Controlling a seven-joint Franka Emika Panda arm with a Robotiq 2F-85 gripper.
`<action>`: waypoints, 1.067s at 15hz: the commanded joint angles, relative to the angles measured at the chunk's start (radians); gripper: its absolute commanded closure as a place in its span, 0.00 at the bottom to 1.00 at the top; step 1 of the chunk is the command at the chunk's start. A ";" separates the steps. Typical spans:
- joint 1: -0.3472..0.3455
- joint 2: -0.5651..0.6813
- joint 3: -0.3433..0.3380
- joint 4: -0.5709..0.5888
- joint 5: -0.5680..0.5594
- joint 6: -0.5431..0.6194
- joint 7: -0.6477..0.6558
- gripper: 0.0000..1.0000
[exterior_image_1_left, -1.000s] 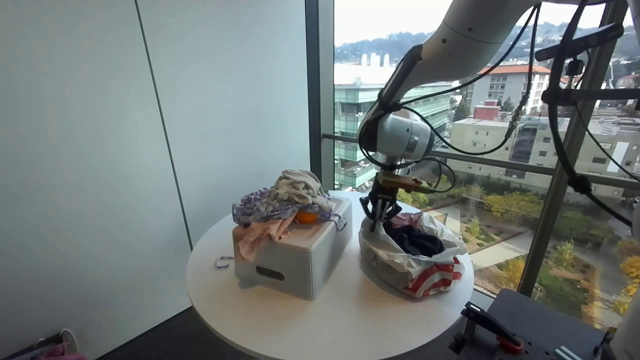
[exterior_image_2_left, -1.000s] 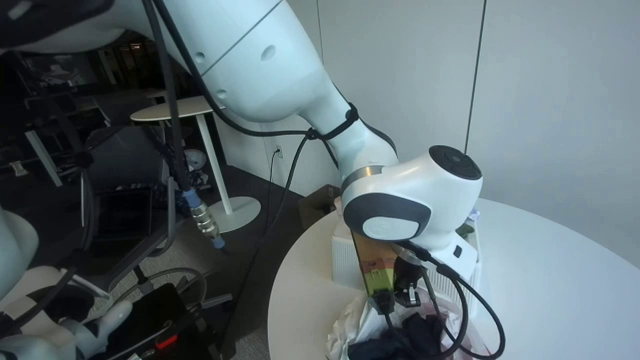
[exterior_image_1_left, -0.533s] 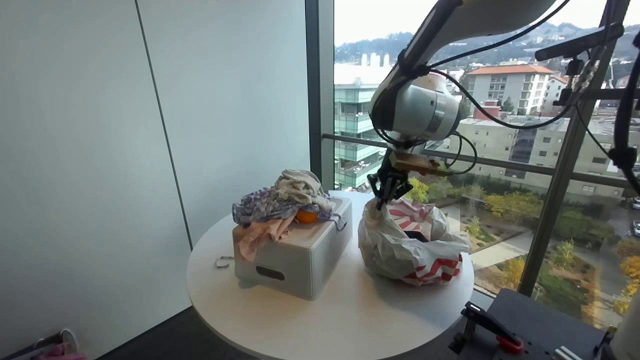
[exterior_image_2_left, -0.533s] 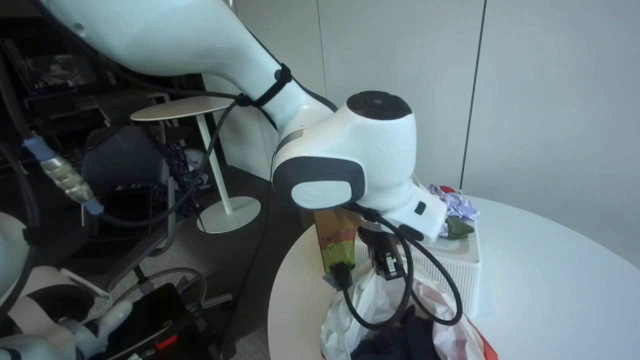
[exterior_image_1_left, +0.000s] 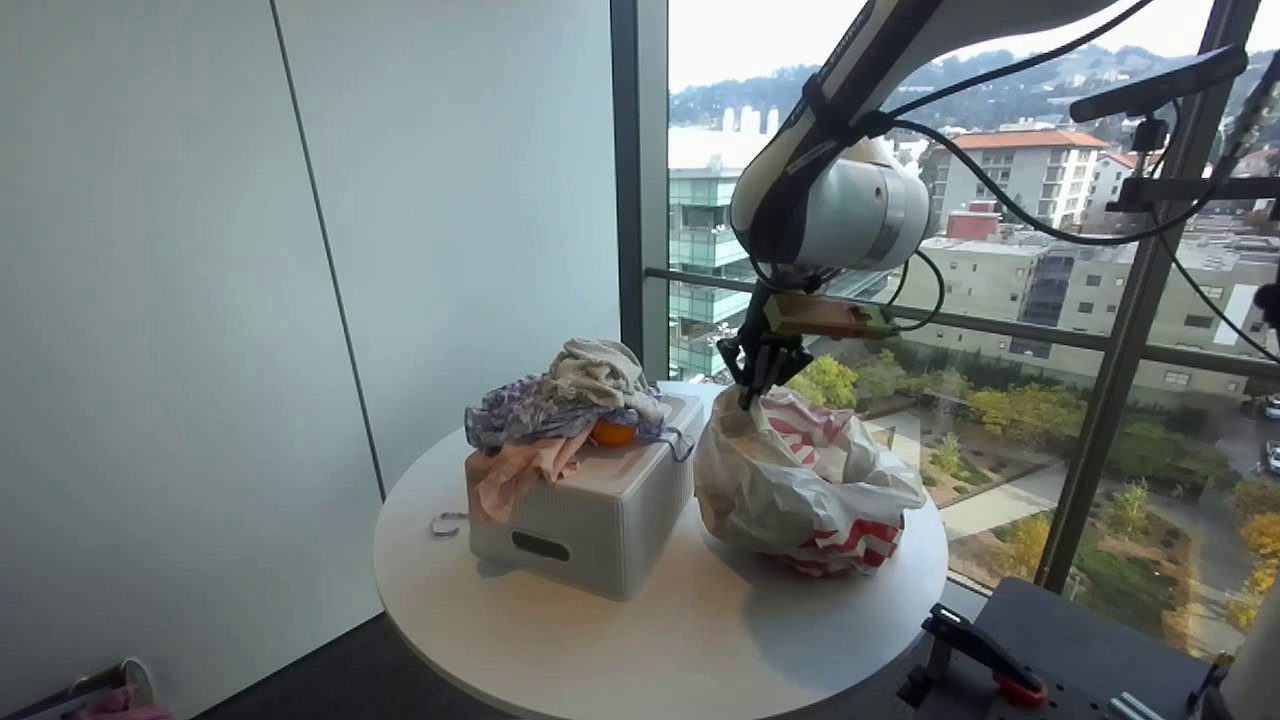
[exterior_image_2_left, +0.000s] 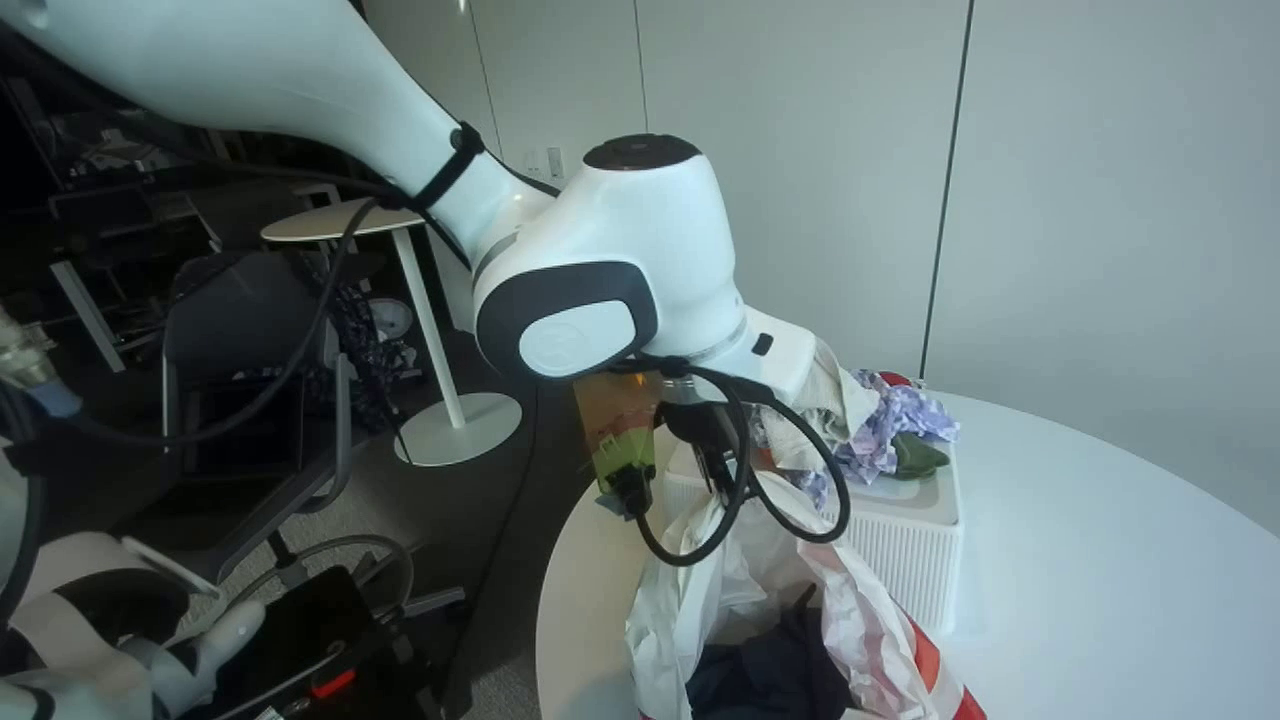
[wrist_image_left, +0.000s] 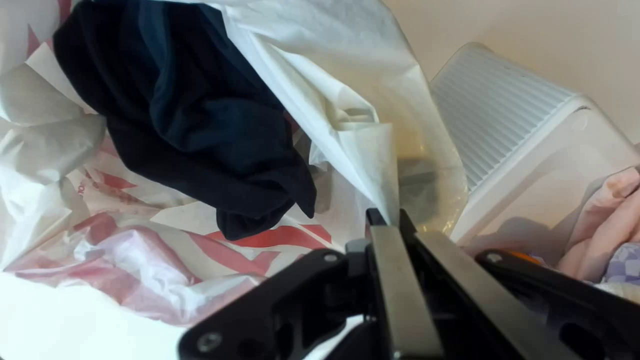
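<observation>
My gripper (exterior_image_1_left: 748, 402) is shut on the rim of a white plastic bag (exterior_image_1_left: 770, 490) with red stripes. It pulls that edge up into a peak; the bag stands on the round table. In the wrist view the fingertips (wrist_image_left: 392, 219) pinch a fold of the bag (wrist_image_left: 320, 65). A dark navy cloth (wrist_image_left: 200, 115) lies inside the bag; it also shows in an exterior view (exterior_image_2_left: 770, 670). A light grey ribbed box (exterior_image_1_left: 570, 535) stands close beside the bag. On it lie a whitish cloth (exterior_image_1_left: 600, 372), a purple patterned cloth (exterior_image_1_left: 500, 412), a peach cloth (exterior_image_1_left: 530, 465) and an orange round thing (exterior_image_1_left: 612, 433).
The round white table (exterior_image_1_left: 640, 660) bears the bag and box. A window (exterior_image_1_left: 1000, 400) is behind the bag, a wall (exterior_image_1_left: 300, 250) beyond the box. A thin strap (exterior_image_1_left: 447, 524) lies left of the box. A dark stand with a clamp (exterior_image_1_left: 1060, 640) is at the table's right.
My gripper has risen and pulled the bag's rim up, and the bag has shifted slightly towards the box. The navy cloth has become hidden behind the rim in an exterior view.
</observation>
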 joint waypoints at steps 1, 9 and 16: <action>0.029 0.048 -0.022 0.043 -0.140 -0.001 0.173 0.68; 0.056 0.011 -0.077 0.005 -0.434 -0.023 0.555 0.14; 0.050 -0.057 -0.031 0.048 -0.771 -0.005 0.877 0.00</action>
